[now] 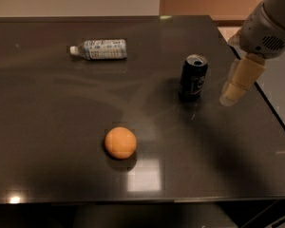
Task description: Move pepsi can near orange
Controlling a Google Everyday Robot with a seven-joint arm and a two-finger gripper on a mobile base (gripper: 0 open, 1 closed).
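Observation:
The pepsi can (193,77) stands upright on the dark table (47,127), right of centre, dark with a silver opened top. The orange (120,142) lies on the table nearer the front, to the can's lower left and well apart from it. My gripper (229,97) hangs at the right, beige below a grey wrist, just to the right of the can at about its height and not touching it. It holds nothing that I can see.
A clear plastic bottle (100,49) with a white cap lies on its side at the back left. The table's right edge (270,103) runs just beyond the gripper, with lighter floor past it.

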